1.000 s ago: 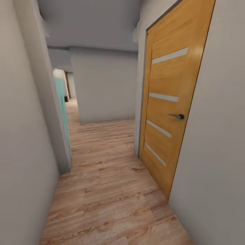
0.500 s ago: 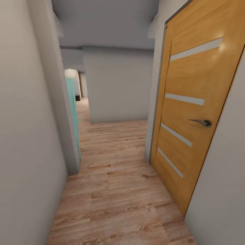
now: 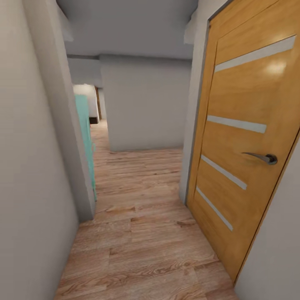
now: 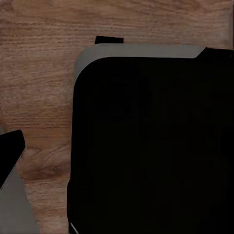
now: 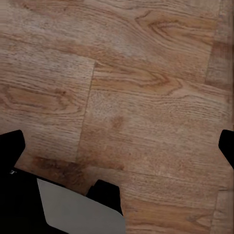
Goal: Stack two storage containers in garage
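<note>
**Robot in narrow hallway, wrist cameras facing the plank floor**

The head view looked down a narrow corridor with a light wood-plank floor point(image 3: 141, 233) running from 6 o'clock toward 12. At 3 o'clock stood an orange wooden door with pale horizontal stripes point(image 3: 246, 137), shut in its frame, carrying a dark metal lever handle point(image 3: 261, 157). A plain grey-white wall point(image 3: 29, 166) took up the 9 o'clock side and ended at a corner, just beyond which a turquoise upright panel point(image 3: 85, 137) edged into sight. At 12 o'clock a grey-white wall block point(image 3: 146, 104) closed the corridor, with the floor passing it on the 11 o'clock side toward a further opening. The setting was the hallway, not the living room nor the garage, and the two storage containers could not be placed from these views.

In the left wrist view a large black rounded body with a grey rim point(image 4: 151, 141) lay over the wood planks; its identity could not be told. In the right wrist view, dark parts sat at the frame's edges over bare planks, with a grey plate point(image 5: 78, 209) beside them. How far either pincer stood open could not be told, nor whether either held anything.
</note>
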Tool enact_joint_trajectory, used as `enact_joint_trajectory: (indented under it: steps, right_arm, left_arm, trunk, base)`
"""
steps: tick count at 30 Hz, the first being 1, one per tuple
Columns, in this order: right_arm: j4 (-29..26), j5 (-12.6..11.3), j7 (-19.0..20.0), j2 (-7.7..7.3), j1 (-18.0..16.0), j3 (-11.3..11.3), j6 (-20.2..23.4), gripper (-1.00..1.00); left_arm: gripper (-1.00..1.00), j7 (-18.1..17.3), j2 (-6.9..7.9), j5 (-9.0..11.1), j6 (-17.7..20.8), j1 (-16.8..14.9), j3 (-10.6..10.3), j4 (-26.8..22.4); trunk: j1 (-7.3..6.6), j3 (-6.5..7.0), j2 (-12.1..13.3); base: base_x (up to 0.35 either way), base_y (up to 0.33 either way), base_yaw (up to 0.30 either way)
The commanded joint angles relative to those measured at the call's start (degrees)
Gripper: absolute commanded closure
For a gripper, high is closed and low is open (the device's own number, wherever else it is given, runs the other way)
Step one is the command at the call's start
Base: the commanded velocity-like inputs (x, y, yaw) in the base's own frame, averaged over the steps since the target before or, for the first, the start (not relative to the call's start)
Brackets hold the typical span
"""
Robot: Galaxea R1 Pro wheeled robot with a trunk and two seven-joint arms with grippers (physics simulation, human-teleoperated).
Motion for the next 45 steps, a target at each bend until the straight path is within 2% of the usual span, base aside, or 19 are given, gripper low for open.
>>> enact_joint_trajectory:
  steps: [1, 26, 30, 33, 35, 45]
  right_arm:
    - [-0.02, -0.53, -0.32, -0.03, -0.04, 0.45, -0.11, -1.00]
    - [0.16, -0.68, -0.60, -0.06, -0.04, 0.24, -0.14, -1.00]
    - [2.99, -2.40, -1.03, 0.18, -0.04, -0.75, -0.10, -1.00]
    - [4.90, -6.11, -1.26, 0.11, -0.04, -2.19, -0.23, -1.00]
    - [5.30, -7.42, -1.28, 0.00, -0.04, -2.55, -0.31, -1.00]
    - [5.50, -7.88, -1.19, 0.27, -0.04, -2.44, -0.18, -1.00]
  left_arm:
    - [-1.00, -0.01, -0.02, 0.35, -0.09, -0.03, 0.12, 0.03]
    - [-1.00, -0.01, -0.15, 0.26, -0.13, -0.03, 0.12, 0.03]
    - [-1.00, -0.01, -0.16, 0.26, -0.13, -0.03, 0.12, 0.03]
    - [-1.00, -0.01, -0.14, 0.26, -0.13, -0.03, 0.12, 0.03]
    - [-1.00, -0.01, -0.15, 0.26, -0.13, -0.03, 0.12, 0.03]
    - [-1.00, -0.01, -0.15, 0.26, -0.13, -0.03, 0.12, 0.03]
  trunk:
    - [0.03, -0.06, -0.03]
    - [0.03, -0.06, -0.03]
    - [0.03, -0.06, -0.03]
    - [0.03, -0.06, -0.03]
    - [0.03, -0.06, -0.03]
    - [0.03, -0.06, -0.03]
  base:
    - [0.323, 0.000, 0.000]
    - [0.323, 0.000, 0.000]
    - [0.323, 0.000, 0.000]
    - [0.323, 0.000, 0.000]
    - [0.323, 0.000, 0.000]
    - [0.323, 0.000, 0.030]
